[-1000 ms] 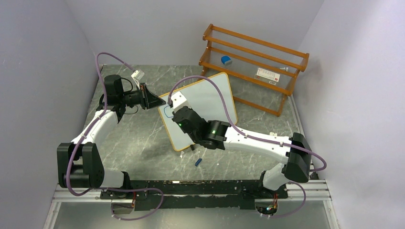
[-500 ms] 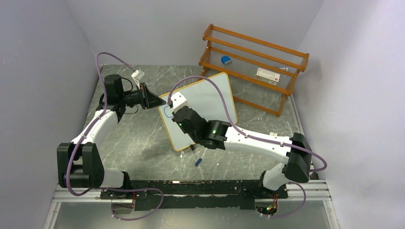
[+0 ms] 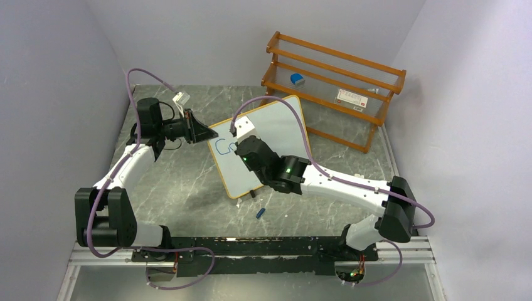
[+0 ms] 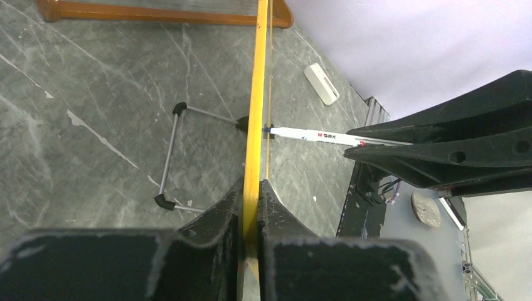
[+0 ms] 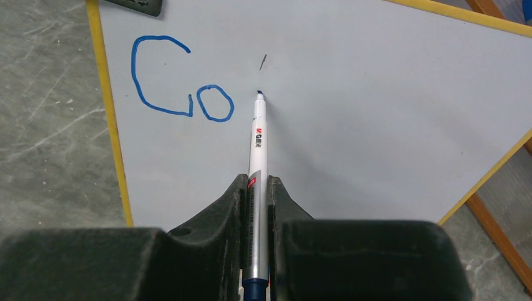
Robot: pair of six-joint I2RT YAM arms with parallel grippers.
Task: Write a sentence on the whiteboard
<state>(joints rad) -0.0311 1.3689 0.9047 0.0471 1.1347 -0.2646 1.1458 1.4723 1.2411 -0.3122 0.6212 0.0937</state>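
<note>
My left gripper (image 3: 208,134) is clenched on the left edge of the whiteboard (image 3: 279,128), which stands tilted on the grey marbled table (image 3: 188,182) in front of a wooden rack (image 3: 332,84). My right arm (image 3: 339,182) reaches over the board's lower part. A small blue piece (image 3: 260,213) lies on the table near the board's front corner.

From the left wrist I see my fingers pinching the yellow frame edge-on. A white marker (image 4: 313,135) meets the board's face, and a wire stand (image 4: 168,157) sits behind it.

From the right wrist, my right gripper (image 5: 257,200) grasps the marker's barrel. The sentence (image 5: 182,88) reads only "Go" in blue, near the board's top left corner. The marker tip sits just right of the "o".
</note>
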